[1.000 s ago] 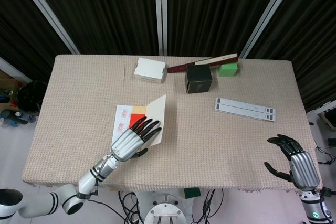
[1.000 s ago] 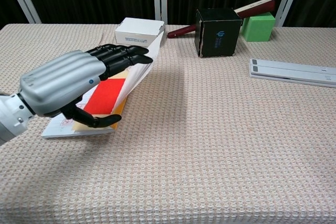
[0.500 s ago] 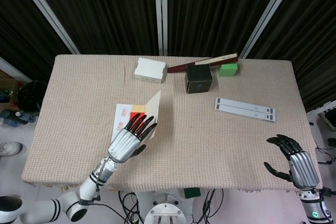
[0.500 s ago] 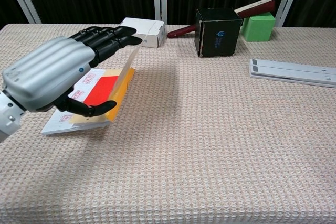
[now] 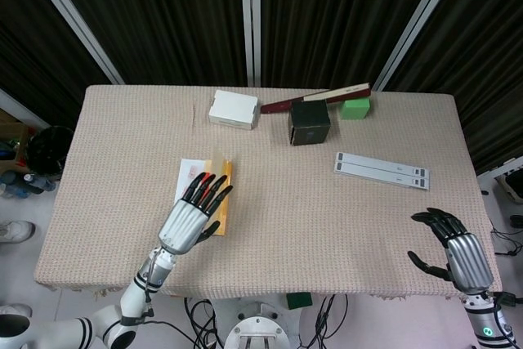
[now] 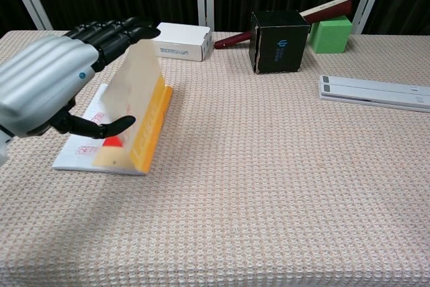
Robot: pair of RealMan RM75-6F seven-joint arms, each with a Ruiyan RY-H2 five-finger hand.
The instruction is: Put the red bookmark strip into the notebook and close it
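The notebook (image 6: 149,128) lies on the left of the table, its yellow-edged cover (image 6: 136,92) standing almost upright and leaning left over the white page (image 6: 79,156). A sliver of the red bookmark strip (image 6: 114,142) shows on the page under the cover. My left hand (image 6: 47,89) is flat with fingers stretched out, its fingertips touching the cover's top edge and its thumb in front of the cover. From above, this left hand (image 5: 193,213) hides most of the notebook (image 5: 188,171). My right hand (image 5: 454,256) hovers with fingers spread at the table's front right corner, holding nothing.
A white box (image 6: 180,40) sits behind the notebook. A black cube (image 6: 277,41), a green block (image 6: 330,34) and a dark red stick (image 6: 316,11) stand at the back. A long white strip (image 6: 373,92) lies on the right.
My left hand has swept left and pushed the cover from wide open to nearly upright, leaning over the page. The red strip is now mostly covered. The right hand stayed put.
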